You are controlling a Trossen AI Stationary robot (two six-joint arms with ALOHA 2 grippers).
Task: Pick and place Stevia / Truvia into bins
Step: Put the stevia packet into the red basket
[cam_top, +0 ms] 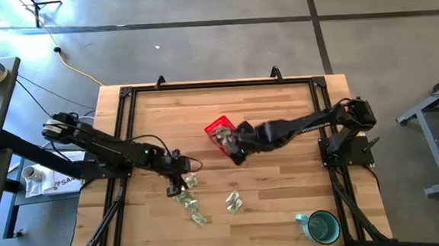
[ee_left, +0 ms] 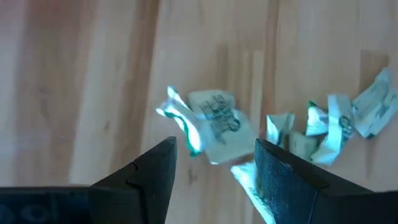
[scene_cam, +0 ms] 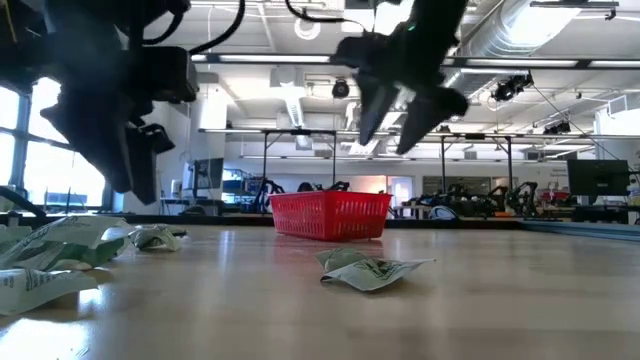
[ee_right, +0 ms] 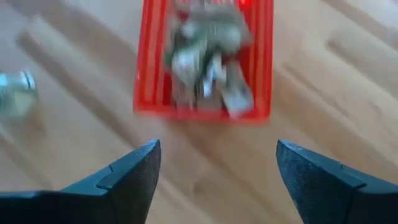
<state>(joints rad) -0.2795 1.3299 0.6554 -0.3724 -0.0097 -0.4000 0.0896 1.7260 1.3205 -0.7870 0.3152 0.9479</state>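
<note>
Several pale green and white Stevia packets (cam_top: 189,203) lie crumpled on the wooden table, with one more (cam_top: 233,202) to their right. More packets fill the red mesh basket (cam_top: 218,128) near the table's middle. My left gripper (cam_top: 178,173) hovers open over the loose packets. In its wrist view (ee_left: 216,144) one packet (ee_left: 214,119) shows between the fingers, below them and untouched. My right gripper (cam_top: 235,151) is open and empty, just near-side of the basket (ee_right: 204,62). In the low view it hangs well above the table (scene_cam: 395,130).
A teal mug (cam_top: 321,226) stands at the table's near right corner. The black frame rails (cam_top: 217,83) run along the table's edges. Bare wood lies between the basket and the loose packets, and across the far part of the table.
</note>
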